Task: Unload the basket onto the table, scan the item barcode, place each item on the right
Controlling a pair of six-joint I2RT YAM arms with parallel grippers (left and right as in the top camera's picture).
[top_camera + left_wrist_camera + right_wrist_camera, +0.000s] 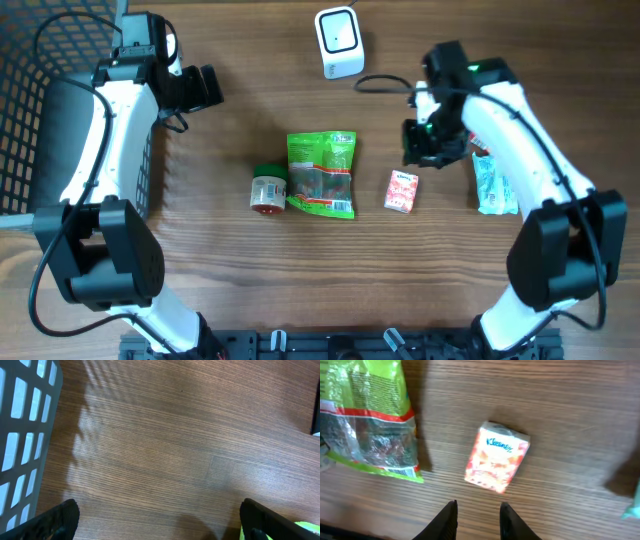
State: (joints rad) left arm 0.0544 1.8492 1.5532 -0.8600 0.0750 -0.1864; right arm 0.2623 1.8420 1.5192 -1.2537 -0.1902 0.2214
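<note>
Both arms are of one build. Left arm (100, 130) and right arm (525, 150): we log smooth white shells over the long links and bulky, rounded black housings at the joints. A thin black cable (36, 290) loops loose beside the left arm's lower joint. Left gripper (157, 507) and right gripper (479, 505): fingers (447, 520) matte black, tapering to rounded tips. We see a black base rail (330, 345) with small clamps.
</note>
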